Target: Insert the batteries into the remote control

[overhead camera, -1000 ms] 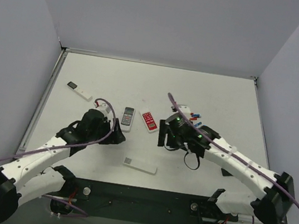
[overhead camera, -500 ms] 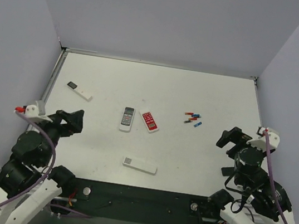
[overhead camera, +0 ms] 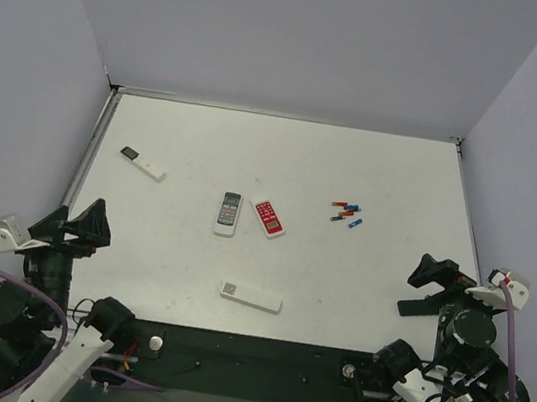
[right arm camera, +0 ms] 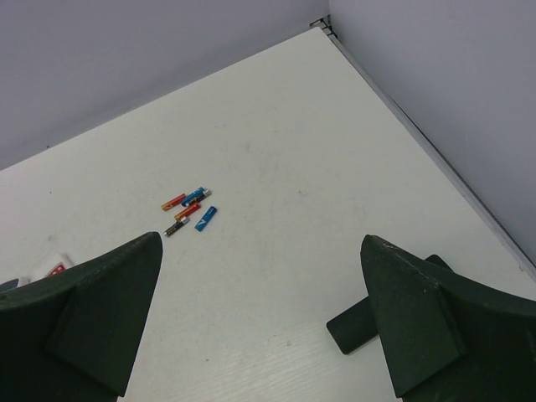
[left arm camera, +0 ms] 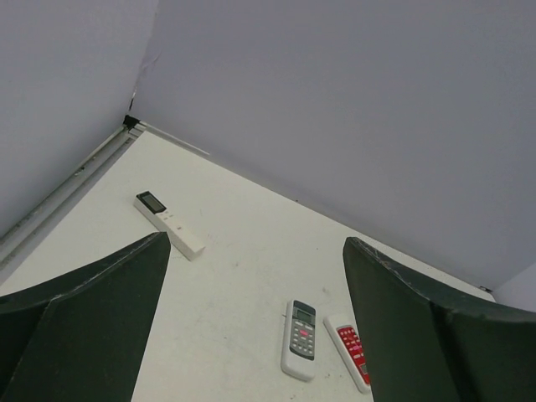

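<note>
Two claws, both spread wide and holding nothing, sit high at the near corners of the worktop (overhead camera: 256, 149): the left claw (overhead camera: 74, 217) by the left edge, the right claw (overhead camera: 412, 291) by the right. Judging from that, no step of the loading is begun yet, and the step in hand is the first approach. The remote control (overhead camera: 251, 297) lies flat close to the near edge, between the two arms and a little left of centre, its small screen end toward the left. Neither wrist view shows it. The batteries (overhead camera: 347, 213) lie in a tight cluster on the right half, farther back, well apart from the remote control and ahead of the right claw in its own wrist view. The remote control looks to be face up, so the battery bay is probably underneath. The next move likely calls for one claw to turn the body over and free the cover while the other fetches a single battery. The batteries are tiny and close together, so a wide claw may nudge the neighbours; a narrower, well-aimed descent on an outer one seems wise. Mid-worktop, a grey-faced remote (overhead camera: 229, 213) and a red-buttoned remote (overhead camera: 267, 216) lie just beside each other. They are look-alikes to avoid rather than obstacles on the path. A white stick (overhead camera: 143, 163) with a black end lies far left, well apart from everything else.
</note>
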